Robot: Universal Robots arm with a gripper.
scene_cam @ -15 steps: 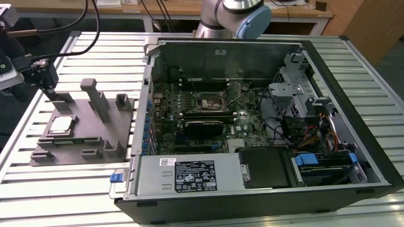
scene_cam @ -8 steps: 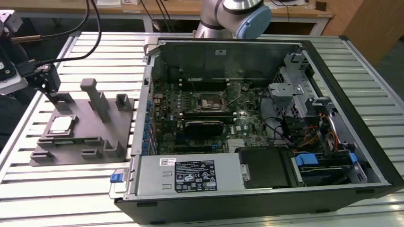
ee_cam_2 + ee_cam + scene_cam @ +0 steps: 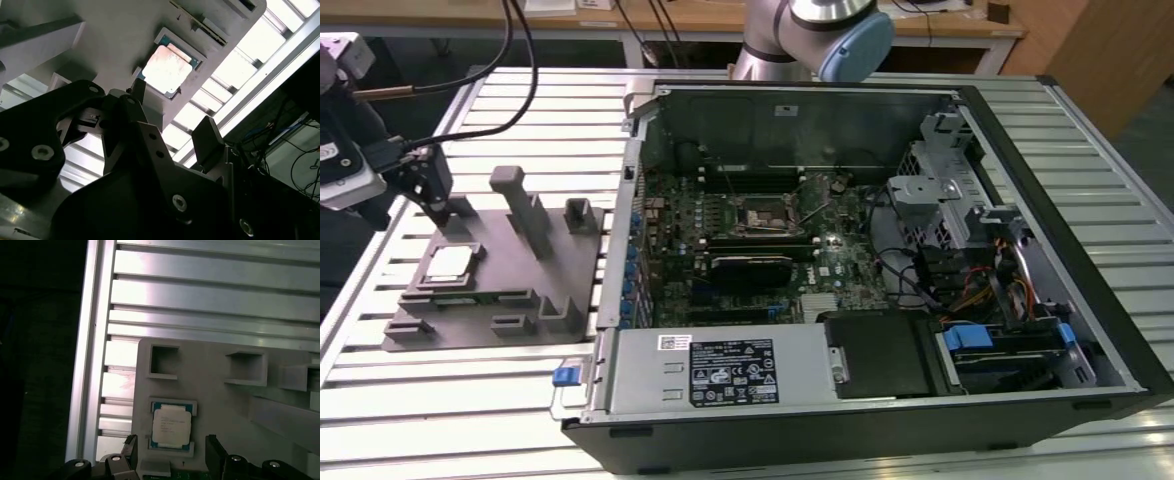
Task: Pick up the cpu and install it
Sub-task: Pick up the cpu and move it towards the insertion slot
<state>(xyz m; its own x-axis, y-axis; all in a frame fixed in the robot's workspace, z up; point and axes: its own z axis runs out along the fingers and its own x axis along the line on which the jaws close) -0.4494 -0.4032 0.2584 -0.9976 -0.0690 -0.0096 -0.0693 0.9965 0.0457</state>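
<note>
- Hand (image 3: 450,220): open and empty, poised just above the fixture block (image 3: 520,262), with fingers (image 3: 215,455) spread to either side of the cpu pocket in both wrist views.
- cpu (image 3: 450,265): seated flat in a shallow square pocket of the fixture block, near the block's edge farthest from the computer case (image 3: 787,125). Not lifted; no contact visible.
- Probable risk, slip: smooth metal lid and thin rim, so little to bear on. Off-centre closure apt to tilt the chip or skate it out of the pocket.
- Probable risk, missed grip: pocket walls close around the chip. A fingertip landing on a wall instead of beside the rim is a likely cause of a partial hold.
- Probable risk, damage: hard closure or a drop onto the block, with possible harm to the underside. Underside hidden, condition not verifiable.
- Probable risk, collision: upright posts of the fixture block near the hand — low sideways travel apt to strike them.
- cpu material: pale silvery metal top with soft glare, square, with a thin darker greenish rim.
- Fixture block: matte grey plastic with a flat base, rectangular recesses and blocky posts.
- Surface (image 3: 454,400): ribbed aluminium slats, bright and reflective, beneath the fixture block.
- Socket (image 3: 757,215): square black-and-metal frame on the green board inside the case, well apart from the fixture block.
</note>
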